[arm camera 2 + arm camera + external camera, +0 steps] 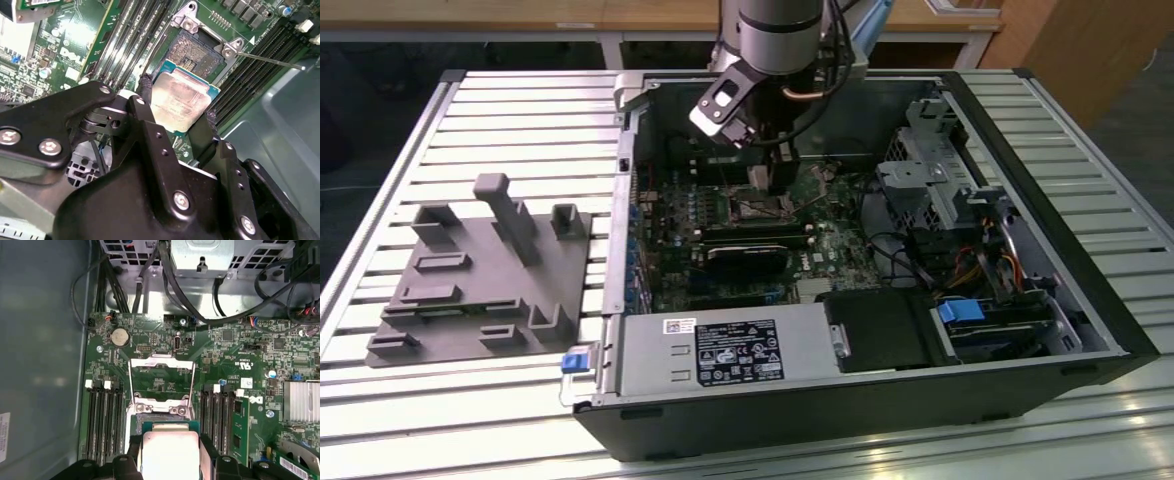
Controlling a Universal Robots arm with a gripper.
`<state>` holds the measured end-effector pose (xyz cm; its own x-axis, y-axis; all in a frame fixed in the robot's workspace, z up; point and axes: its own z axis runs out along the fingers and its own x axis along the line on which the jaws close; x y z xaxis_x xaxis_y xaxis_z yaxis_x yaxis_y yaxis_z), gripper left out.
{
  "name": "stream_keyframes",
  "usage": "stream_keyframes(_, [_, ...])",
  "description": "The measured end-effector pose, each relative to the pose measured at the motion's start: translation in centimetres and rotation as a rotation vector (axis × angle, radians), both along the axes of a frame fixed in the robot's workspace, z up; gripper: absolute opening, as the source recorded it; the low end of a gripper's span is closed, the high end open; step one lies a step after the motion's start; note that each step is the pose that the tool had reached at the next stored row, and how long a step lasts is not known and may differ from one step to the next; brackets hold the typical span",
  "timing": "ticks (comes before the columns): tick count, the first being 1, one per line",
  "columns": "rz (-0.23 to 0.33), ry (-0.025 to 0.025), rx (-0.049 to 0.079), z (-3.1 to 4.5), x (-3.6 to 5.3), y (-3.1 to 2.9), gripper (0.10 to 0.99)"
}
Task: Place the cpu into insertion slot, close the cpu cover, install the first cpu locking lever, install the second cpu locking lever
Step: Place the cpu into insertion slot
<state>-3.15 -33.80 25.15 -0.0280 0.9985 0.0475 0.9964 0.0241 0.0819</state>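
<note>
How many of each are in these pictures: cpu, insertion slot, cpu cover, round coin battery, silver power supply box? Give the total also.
cpu: 1
insertion slot: 1
cpu cover: 1
coin battery: 1
power supply box: 1
Total: 5
</note>
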Motion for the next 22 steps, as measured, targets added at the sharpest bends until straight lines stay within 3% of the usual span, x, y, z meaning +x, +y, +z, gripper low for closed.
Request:
stream_keyframes(15, [-0.015, -0.0002, 0.0, -1.8, -0.26, 0.32, 0.541])
stream_keyframes(22, [-0.016, -0.0017, 0.0, -2.18, -0.39, 0.33, 0.541])
